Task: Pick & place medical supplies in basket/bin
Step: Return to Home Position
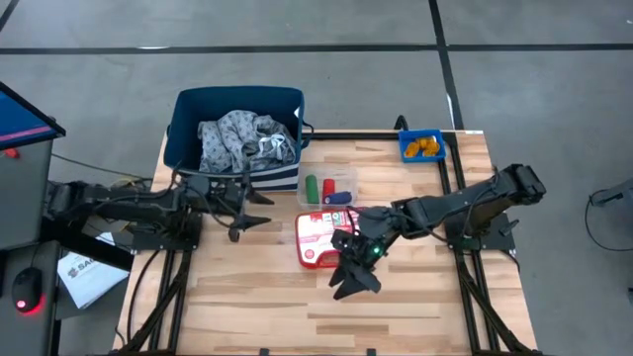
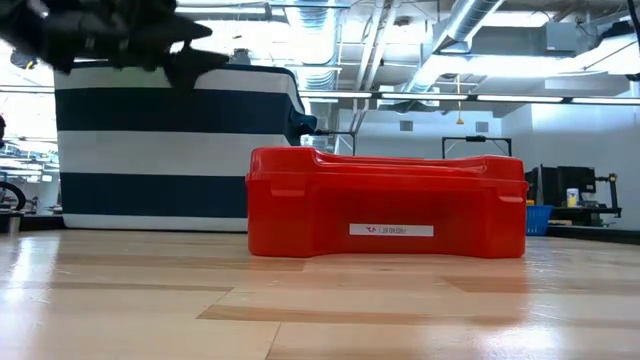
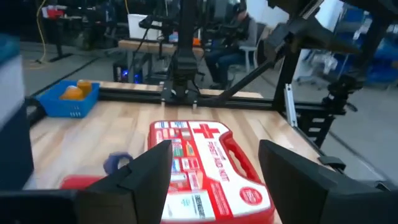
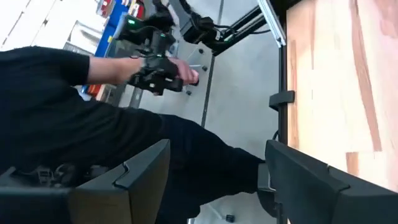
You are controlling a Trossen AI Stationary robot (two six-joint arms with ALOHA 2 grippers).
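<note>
My left arm (image 1: 129,206) is matte black, built from blocky, jointed segments, with thin black cables (image 1: 158,242) looping off near its base. My right arm (image 1: 455,203) has the same black, angular build, with a small green light (image 1: 376,251) glowing at the wrist. Each arm ends in a black two-finger gripper: the left gripper (image 1: 252,213) and the right gripper (image 1: 354,282). Seen close, the fingers (image 3: 146,180) are flat, dark grey plates with bevelled, stepped edges.

The left gripper (image 3: 214,155) stands spread, the first-aid case (image 3: 205,165) lying just beyond it. The blue bin (image 3: 59,106) farther off holds what look like orange bottles (image 3: 78,91).
</note>
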